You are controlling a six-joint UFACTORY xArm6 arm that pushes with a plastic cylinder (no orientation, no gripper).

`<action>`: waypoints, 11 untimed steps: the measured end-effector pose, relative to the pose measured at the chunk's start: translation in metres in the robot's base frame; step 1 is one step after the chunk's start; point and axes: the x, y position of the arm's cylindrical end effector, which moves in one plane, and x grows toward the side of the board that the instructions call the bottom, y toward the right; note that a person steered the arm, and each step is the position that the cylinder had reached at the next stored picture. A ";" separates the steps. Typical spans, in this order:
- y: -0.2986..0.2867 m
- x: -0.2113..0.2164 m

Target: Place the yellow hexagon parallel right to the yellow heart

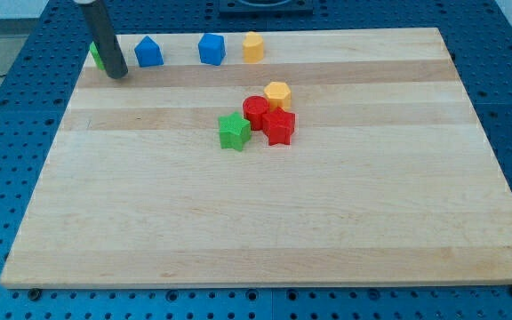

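The yellow hexagon (277, 93) sits near the board's middle, touching a red round block (256, 109) and just above a red star (279, 126). The yellow heart (253, 46) stands at the view's top edge of the board, up and slightly left of the hexagon. My tip (116, 75) rests on the board at the view's top left, far left of both yellow blocks. The rod partly hides a green block (96, 55) right behind it.
A green star (233, 131) lies left of the red star. Two blue blocks (149, 52) (212, 48) stand in the top row between my tip and the yellow heart. The wooden board (265, 222) lies on a blue perforated table.
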 end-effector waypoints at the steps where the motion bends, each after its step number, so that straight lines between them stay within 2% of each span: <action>1: 0.054 0.052; 2: 0.100 0.090; 3: 0.199 0.079; 4: 0.256 0.074; 6: 0.240 0.032; 7: 0.284 0.032; 8: 0.296 0.053; 9: 0.320 0.042; 11: 0.327 -0.046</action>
